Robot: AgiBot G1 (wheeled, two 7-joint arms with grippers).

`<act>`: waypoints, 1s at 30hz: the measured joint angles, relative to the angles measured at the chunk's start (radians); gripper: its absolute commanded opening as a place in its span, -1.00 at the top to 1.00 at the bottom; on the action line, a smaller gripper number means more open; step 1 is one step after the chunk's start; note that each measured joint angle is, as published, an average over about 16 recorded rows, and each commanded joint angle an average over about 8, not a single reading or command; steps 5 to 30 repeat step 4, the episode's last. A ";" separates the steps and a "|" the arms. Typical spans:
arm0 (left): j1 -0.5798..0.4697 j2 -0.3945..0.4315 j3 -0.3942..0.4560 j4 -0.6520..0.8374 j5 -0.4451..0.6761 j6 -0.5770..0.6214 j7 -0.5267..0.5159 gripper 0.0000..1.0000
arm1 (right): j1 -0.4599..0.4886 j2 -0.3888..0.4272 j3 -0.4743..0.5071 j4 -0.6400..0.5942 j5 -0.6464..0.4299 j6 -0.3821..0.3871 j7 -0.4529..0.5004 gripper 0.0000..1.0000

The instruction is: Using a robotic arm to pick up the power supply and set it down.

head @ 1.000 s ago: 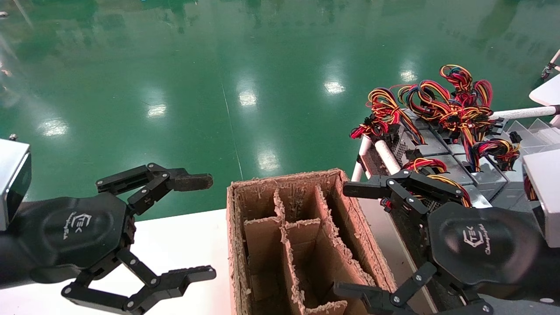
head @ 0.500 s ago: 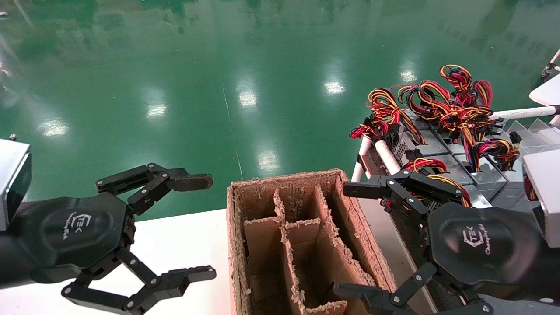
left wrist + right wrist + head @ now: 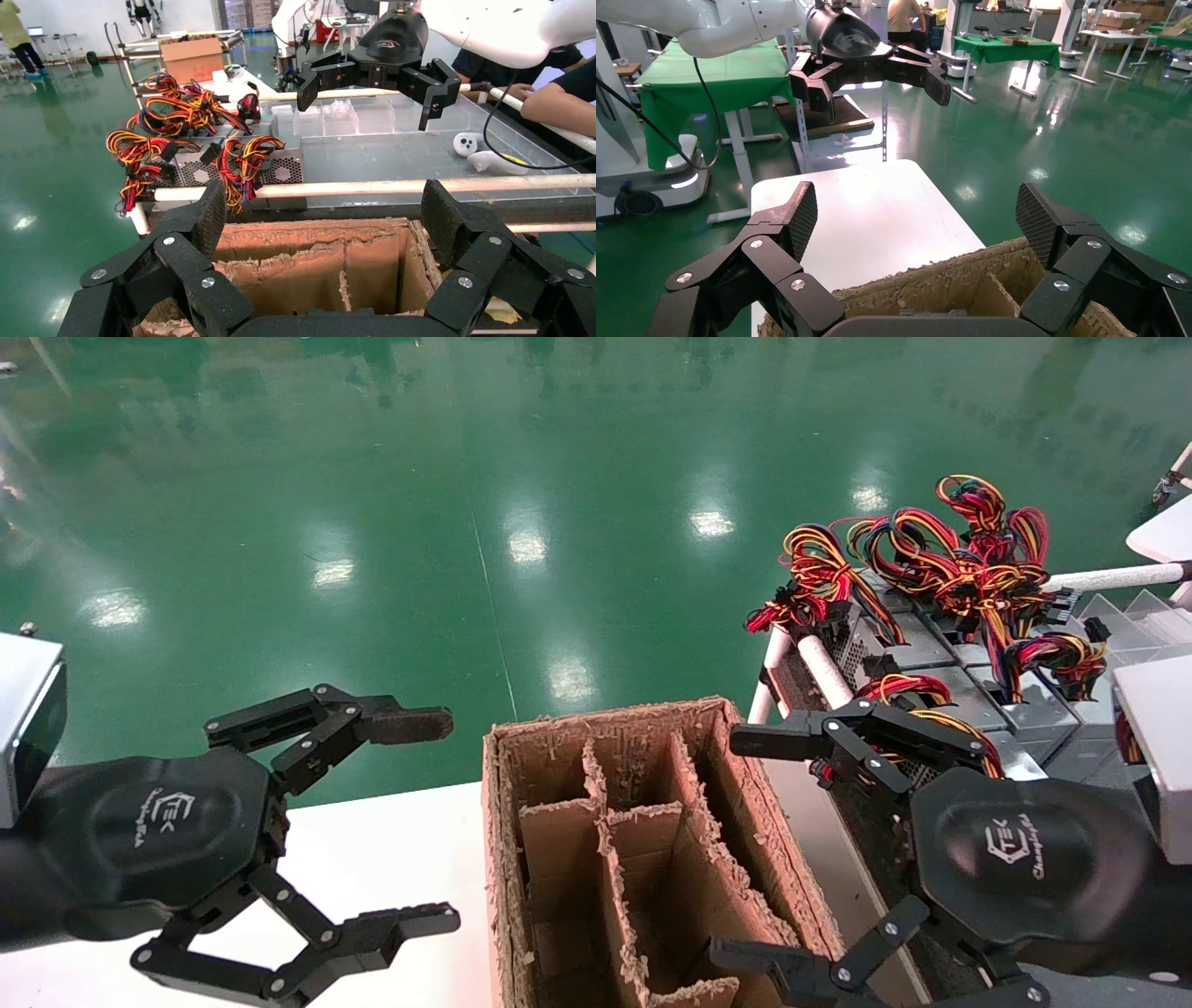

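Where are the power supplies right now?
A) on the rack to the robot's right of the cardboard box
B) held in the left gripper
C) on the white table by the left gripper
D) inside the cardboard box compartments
A: the power supplies sit with their wire bundles on the rack to the right of the cardboard box, whose visible compartments hold none; left gripper and right gripper are both open and hold nothing.
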 measured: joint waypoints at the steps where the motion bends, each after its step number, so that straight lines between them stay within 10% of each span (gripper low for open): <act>1: 0.000 0.000 0.000 0.000 0.000 0.000 0.000 -1.00 | 0.000 0.000 0.000 0.000 0.000 0.000 0.000 -1.00; 30: 0.000 0.000 0.000 0.000 0.000 0.000 0.000 -1.00 | 0.000 0.000 0.000 0.000 0.000 0.000 0.000 -1.00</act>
